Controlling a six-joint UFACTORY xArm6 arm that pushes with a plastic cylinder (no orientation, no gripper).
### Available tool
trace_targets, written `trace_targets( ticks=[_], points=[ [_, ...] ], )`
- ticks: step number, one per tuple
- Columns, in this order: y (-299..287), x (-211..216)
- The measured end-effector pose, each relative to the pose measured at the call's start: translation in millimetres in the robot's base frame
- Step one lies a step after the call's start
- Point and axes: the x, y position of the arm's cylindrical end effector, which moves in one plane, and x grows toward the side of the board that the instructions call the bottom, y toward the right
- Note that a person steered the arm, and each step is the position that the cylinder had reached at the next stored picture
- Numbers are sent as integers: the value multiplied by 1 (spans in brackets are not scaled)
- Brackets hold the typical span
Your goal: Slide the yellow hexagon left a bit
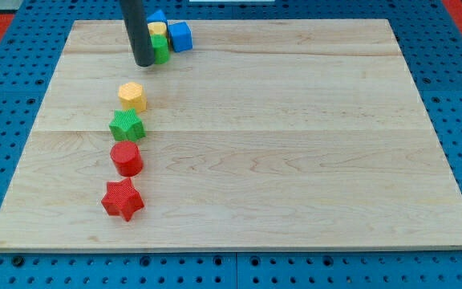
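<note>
The yellow hexagon (pixel 132 95) lies on the wooden board (pixel 295 136) at the view's upper left. My tip (pixel 144 62) is the end of a dark rod coming down from the view's top. It stands above and slightly right of the yellow hexagon, a short gap apart. Below the hexagon a green star (pixel 127 125), a red cylinder-like block (pixel 126 158) and a red star (pixel 123 199) form a column running down the view's left.
A cluster sits at the board's top edge just right of the rod: a blue cube (pixel 181 36), a blue block (pixel 157 18), a yellow block (pixel 158 30) and a green block (pixel 160 49), partly hidden by the rod. A blue pegboard (pixel 6 96) surrounds the board.
</note>
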Motion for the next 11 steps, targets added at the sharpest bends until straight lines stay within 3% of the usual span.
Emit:
trace_targets(
  ticks=[1,3,6,7,9,11],
  points=[
    [14,0],
    [17,51],
    [7,94],
    [-23,96],
    [-47,61],
    [-52,95]
  ],
)
